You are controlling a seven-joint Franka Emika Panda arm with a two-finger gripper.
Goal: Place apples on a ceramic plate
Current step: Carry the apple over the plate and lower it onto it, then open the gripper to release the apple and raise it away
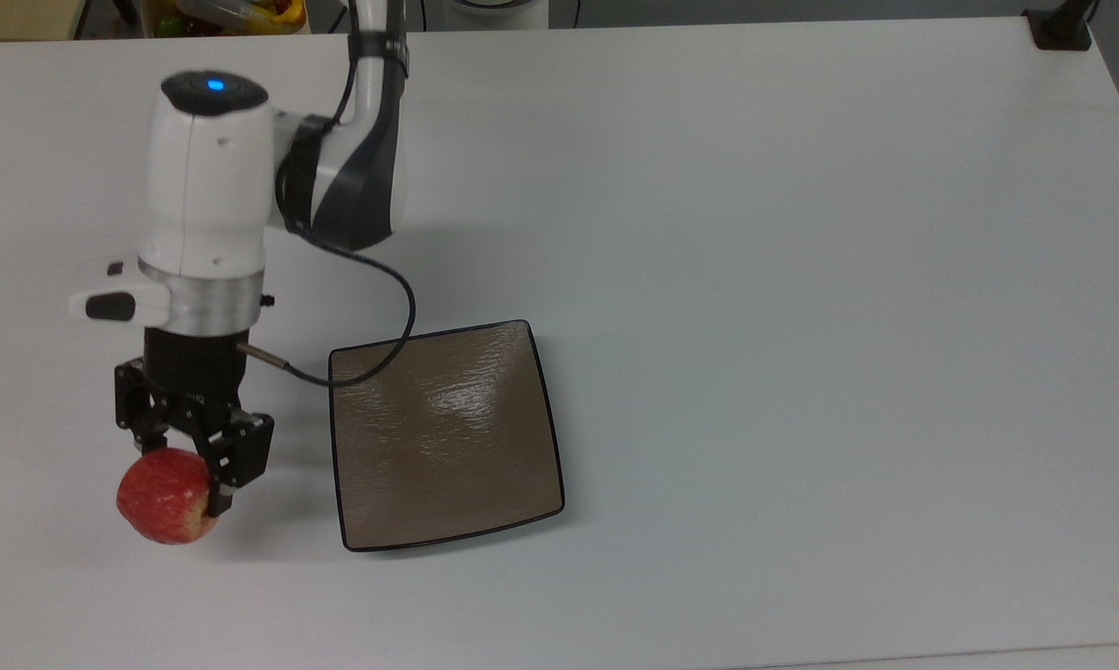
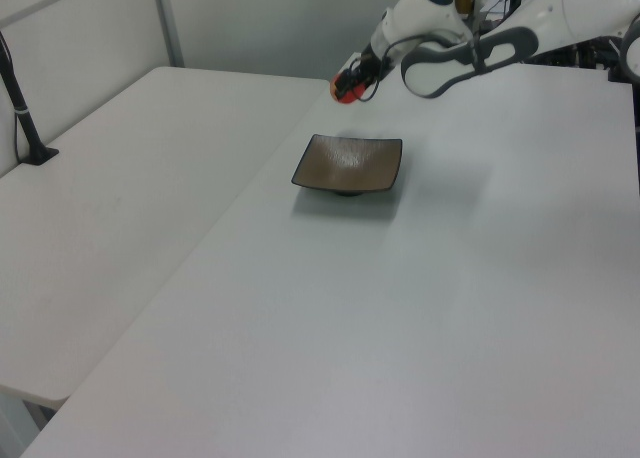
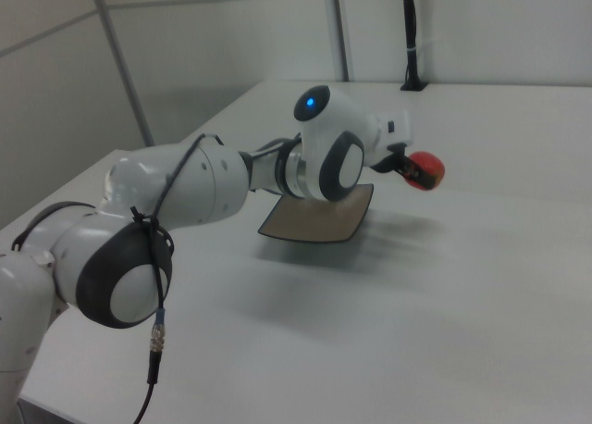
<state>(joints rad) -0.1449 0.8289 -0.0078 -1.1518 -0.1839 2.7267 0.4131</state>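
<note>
A small red apple [image 1: 164, 496] with pale streaks hangs in the air, with my gripper [image 1: 180, 476] shut on it. In the top view it is left of the ceramic plate [image 1: 443, 433], a square glossy brown plate with a thin black rim, and apart from it. The left view has the apple [image 2: 346, 87] held well above the table, beyond the plate's [image 2: 349, 164] far edge. In the right view the apple [image 3: 426, 171] sticks out to the right of the wrist, above and right of the plate [image 3: 316, 218]. The plate has nothing on it.
A black cable [image 1: 387, 333] loops from the wrist over the plate's top-left corner. A black post base [image 1: 1058, 28] stands at the table's far right corner in the top view. A second white table [image 2: 120, 198] lies on the left view's left.
</note>
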